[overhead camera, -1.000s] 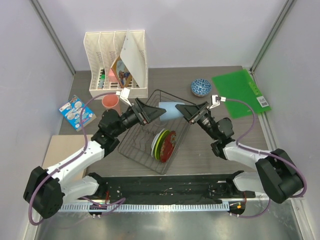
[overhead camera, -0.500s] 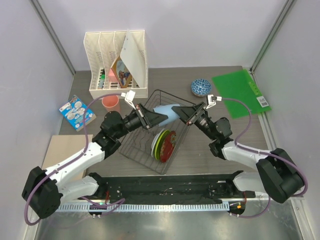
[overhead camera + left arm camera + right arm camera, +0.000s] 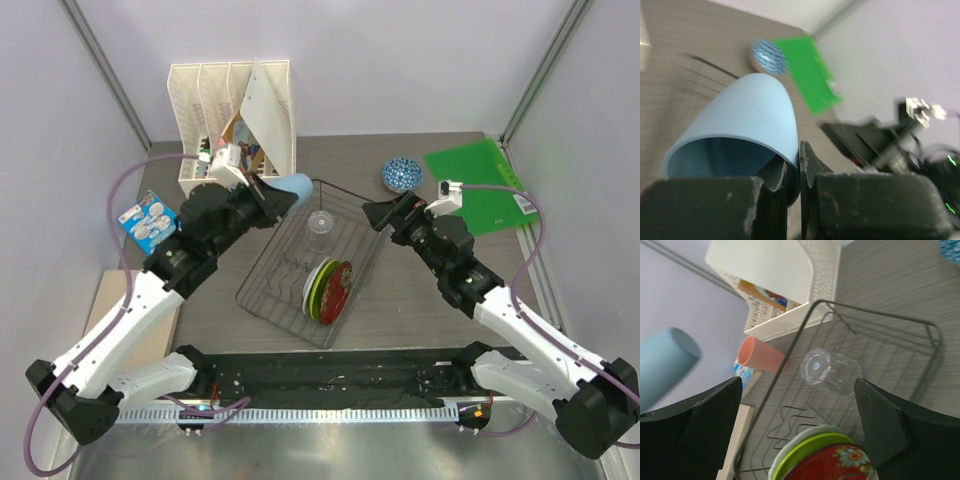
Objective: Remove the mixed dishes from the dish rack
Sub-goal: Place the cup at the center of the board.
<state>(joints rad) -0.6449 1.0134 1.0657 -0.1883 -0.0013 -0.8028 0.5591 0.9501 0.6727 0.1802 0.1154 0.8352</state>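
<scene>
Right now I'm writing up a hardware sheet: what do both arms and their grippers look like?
The left arm and right arm have white link shells and black joints, each trailed by a purple cable. The left gripper and right gripper are matte black with two tapered fingers; a small white block sits at each wrist.

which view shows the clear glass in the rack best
The right wrist view: the clear glass tumbler sits large and unobstructed inside the dish rack. The top external view shows it small, at the rack's far end. The left wrist view misses it.
</scene>
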